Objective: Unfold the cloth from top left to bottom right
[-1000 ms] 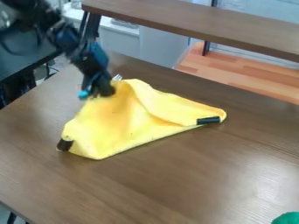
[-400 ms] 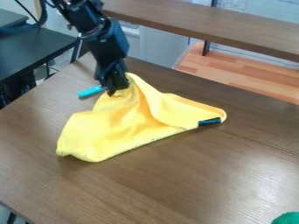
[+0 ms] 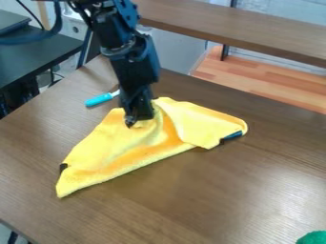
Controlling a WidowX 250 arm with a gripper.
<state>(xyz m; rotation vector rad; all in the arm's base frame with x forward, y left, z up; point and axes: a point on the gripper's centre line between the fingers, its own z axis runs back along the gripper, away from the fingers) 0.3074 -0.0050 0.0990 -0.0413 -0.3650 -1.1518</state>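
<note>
Black pincer point(image 3: 140, 121) is clamped on the cloth point(image 3: 121, 152), up on its far edge, and the cloth bunches right at its tips. It has just moved right and nearer to me, and it has dragged that edge along. Down and left of the pincer, the cloth's corner now pokes out in a long point, where a moment ago it was blunt. To the right of the pincer, the loose flap point(image 3: 207, 125) has slid down a bit and hangs over part of the dark patch point(image 3: 231, 136). So I think the top layer is starting to come over the right way, from top left to bottom right. The cloth is still folded, though, and looks like a slanted strip on the table point(image 3: 210, 200), so I'd say the job is only partly done. Next, the pincer should keep pulling down and right, past the near edge, then let go. If it goes too low, the cloth might just bunch up or slide all in one lump. The blue-handled fork point(image 3: 99, 99) lies left of the pincer, apart from the cloth, out of the way.
</note>
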